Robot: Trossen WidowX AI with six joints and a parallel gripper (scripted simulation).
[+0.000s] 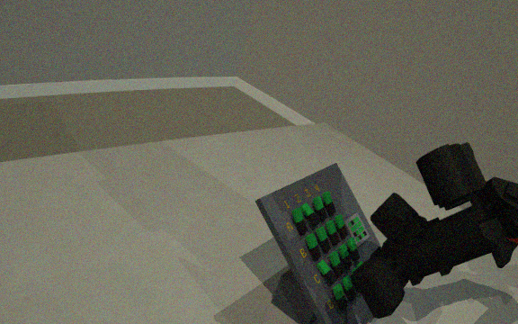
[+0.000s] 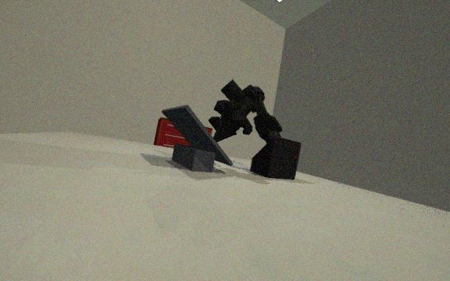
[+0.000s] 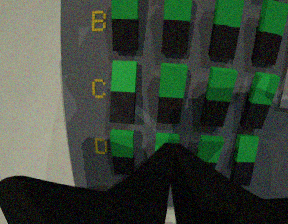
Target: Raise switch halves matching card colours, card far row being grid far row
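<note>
The tilted grey panel (image 1: 331,175) (image 2: 194,129) (image 3: 77,65) bears rows of green-and-dark switches. My gripper (image 2: 216,140) (image 3: 171,151) is shut and empty; its tips overlap the D2 switch (image 3: 165,137) in the wrist view, hiding its dark half. Contact cannot be told. The C1 switch (image 1: 324,268) (image 3: 124,76) shows a brighter green half than its row neighbours; the A2 switch (image 1: 308,210) is also bright. The D3 switch (image 3: 210,147) is partly hidden by a finger. The small card (image 1: 357,228) shows green and several dark squares, too small to read surely.
The arm (image 1: 448,238) (image 2: 234,109) reaches over the panel's near right corner and hides part of row D in the top view. A grey block (image 2: 194,158) stands under the panel. A red object (image 2: 166,133) stands behind the panel in the exterior view.
</note>
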